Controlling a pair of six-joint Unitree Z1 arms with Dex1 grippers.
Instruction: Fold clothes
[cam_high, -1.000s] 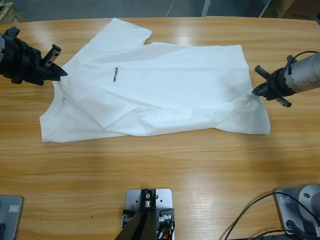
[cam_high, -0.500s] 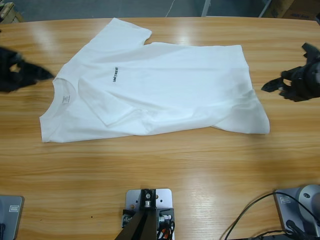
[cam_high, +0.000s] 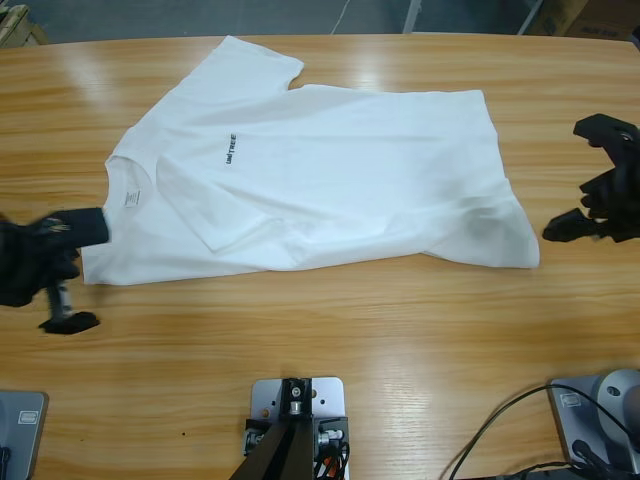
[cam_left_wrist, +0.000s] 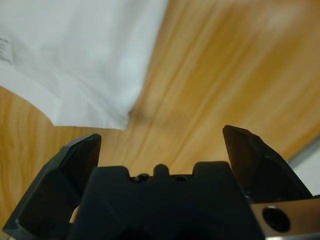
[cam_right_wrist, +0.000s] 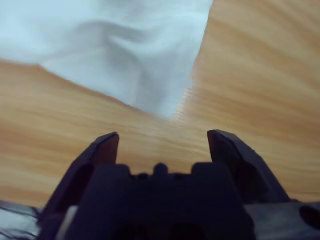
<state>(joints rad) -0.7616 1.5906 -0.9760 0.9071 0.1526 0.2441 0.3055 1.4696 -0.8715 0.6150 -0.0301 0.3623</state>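
Note:
The white T-shirt (cam_high: 330, 170) lies spread on the wooden table (cam_high: 330, 330), collar to the left, with one side folded in over the chest. Its black lettering (cam_high: 229, 150) and neck label (cam_high: 128, 200) face up. My left gripper (cam_high: 85, 275) stands open at the shirt's near-left corner, just off the cloth. In the left wrist view that corner of the T-shirt (cam_left_wrist: 85, 55) lies ahead of the empty left gripper (cam_left_wrist: 160, 137). My right gripper (cam_high: 565, 180) is open beside the hem's near-right corner. The right wrist view shows the rumpled T-shirt (cam_right_wrist: 125, 45) beyond the empty right gripper (cam_right_wrist: 164, 135).
Bare wood stretches across the front of the table. Black cables (cam_high: 500, 425) lie at the near right. The table's far edge (cam_high: 400, 36) runs just behind the upper sleeve.
Both grippers have left the shirt's edges and swung toward the table's front, the left from the collar to the near-left corner, the right to the hem's near corner. Both now stand open.

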